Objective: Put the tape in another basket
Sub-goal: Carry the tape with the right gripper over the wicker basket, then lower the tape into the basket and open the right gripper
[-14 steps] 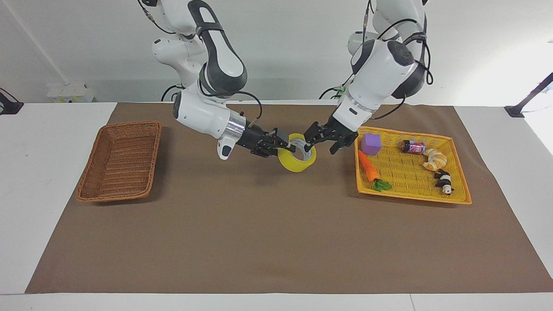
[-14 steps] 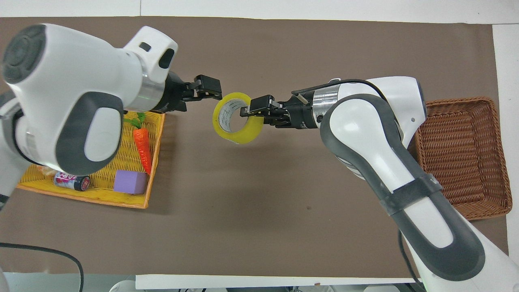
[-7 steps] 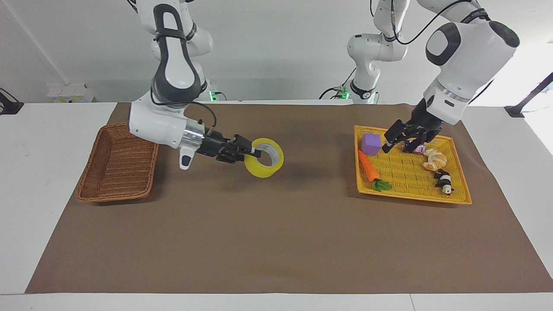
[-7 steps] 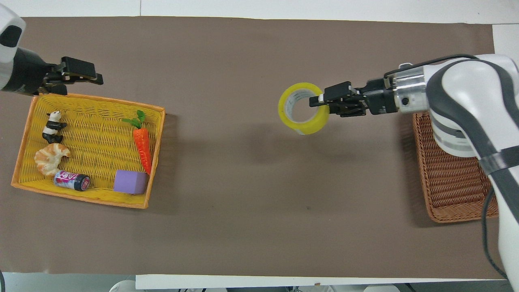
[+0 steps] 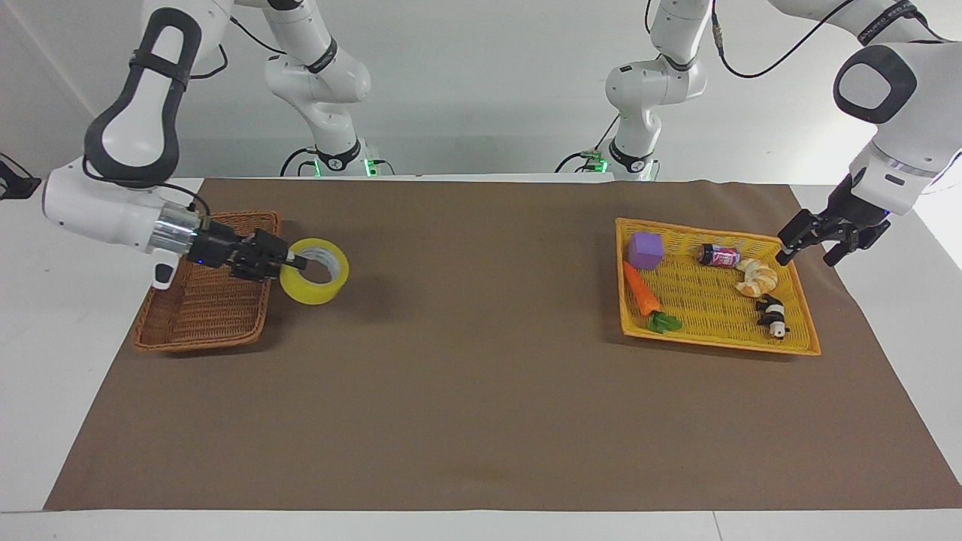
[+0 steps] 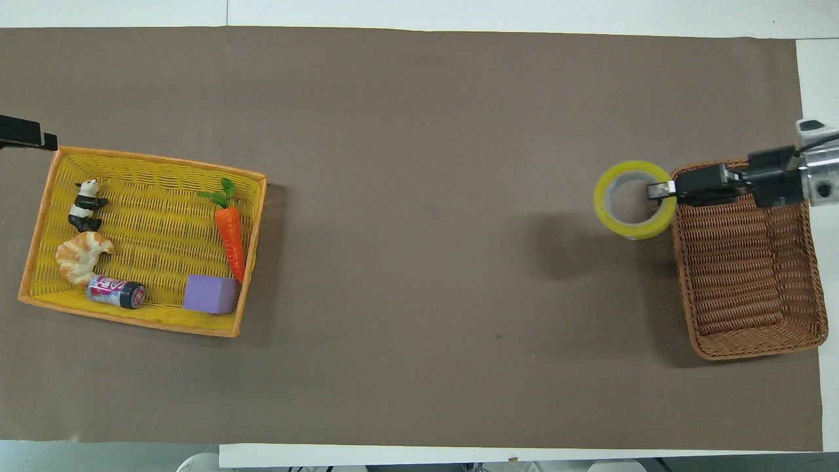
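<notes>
tape (image 5: 315,281): tilted, hole slanting upward | right claw (image 5: 297,262): pinching its wall | left claw (image 5: 815,249): spread

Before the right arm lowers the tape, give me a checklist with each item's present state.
1. Right gripper shut on the tape, pinching its wall: ok.
2. Tape over the brown wicker basket: not ok, it hangs beside the rim, over the mat.
3. Wicker basket has room: ok, nothing shows inside.
4. Left gripper out of the way: ok, open beside the yellow tray-basket.
5. Tape clear of the basket rim: ok, it is held higher.
</notes>
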